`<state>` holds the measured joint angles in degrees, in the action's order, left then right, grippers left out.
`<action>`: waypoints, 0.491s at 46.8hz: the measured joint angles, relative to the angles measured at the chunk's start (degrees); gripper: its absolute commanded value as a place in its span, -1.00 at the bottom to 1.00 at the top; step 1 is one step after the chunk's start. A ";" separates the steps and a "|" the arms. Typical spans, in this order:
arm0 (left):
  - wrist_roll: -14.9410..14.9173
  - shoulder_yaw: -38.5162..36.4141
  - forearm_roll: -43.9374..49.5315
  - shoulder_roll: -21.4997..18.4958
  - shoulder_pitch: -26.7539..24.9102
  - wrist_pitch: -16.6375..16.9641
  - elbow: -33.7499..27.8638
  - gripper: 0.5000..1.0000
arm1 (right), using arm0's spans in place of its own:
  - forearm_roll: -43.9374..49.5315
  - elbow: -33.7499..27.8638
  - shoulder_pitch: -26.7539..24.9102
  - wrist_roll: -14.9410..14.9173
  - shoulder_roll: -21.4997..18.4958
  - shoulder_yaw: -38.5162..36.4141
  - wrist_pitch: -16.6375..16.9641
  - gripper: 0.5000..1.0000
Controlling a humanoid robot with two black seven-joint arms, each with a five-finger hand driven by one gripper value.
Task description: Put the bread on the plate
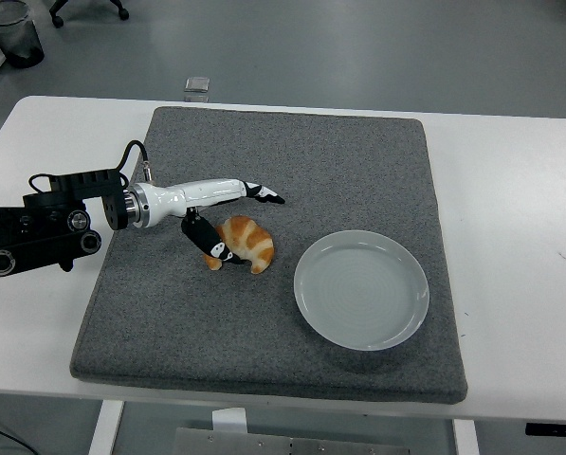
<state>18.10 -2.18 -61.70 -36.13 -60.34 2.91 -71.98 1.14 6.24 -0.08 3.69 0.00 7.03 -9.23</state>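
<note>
A golden-brown croissant [249,243] lies on the grey mat [339,161], left of centre. An empty pale plate [360,289] sits on the mat to its right, a short gap away. My left hand [251,227], white with black tips, reaches in from the left and straddles the croissant. Its long fingers [262,194] stretch out just behind the bread, and the thumb [216,248] rests against the bread's left end. The fingers are spread, not closed around the bread. The right arm does not show.
The mat covers most of the white table [510,190]. A small clear box [197,87] stands at the table's far edge. A dark bin [10,30] is on the floor at the top left.
</note>
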 measured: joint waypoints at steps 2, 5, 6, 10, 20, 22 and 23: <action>0.05 0.00 0.00 0.00 0.16 0.05 0.03 0.93 | 0.00 0.00 0.00 0.00 0.00 0.00 0.00 0.75; 0.13 0.06 0.00 0.01 0.28 0.18 0.10 0.93 | 0.00 0.00 0.00 0.00 0.00 0.00 0.00 0.75; 0.20 0.06 0.00 0.00 0.30 0.33 0.15 0.93 | 0.00 0.00 0.00 0.00 0.00 0.00 0.00 0.75; 0.33 0.06 0.09 0.04 0.52 0.95 0.21 0.93 | 0.00 0.00 0.00 0.00 0.00 0.00 0.00 0.75; 0.52 0.09 0.47 1.78 1.40 1.26 2.27 0.92 | 0.00 0.00 0.00 0.00 0.00 0.00 0.00 0.75; 0.59 0.10 0.58 1.83 1.44 1.38 2.40 0.92 | 0.00 0.00 -0.03 0.00 0.00 0.00 0.00 0.75; 0.60 0.10 0.60 1.87 1.44 1.48 2.45 0.92 | 0.00 0.00 -0.04 0.00 0.00 0.00 0.00 0.75</action>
<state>18.70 -2.09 -61.10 -34.26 -58.90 4.39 -69.53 1.14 6.24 -0.13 3.69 0.00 7.03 -9.23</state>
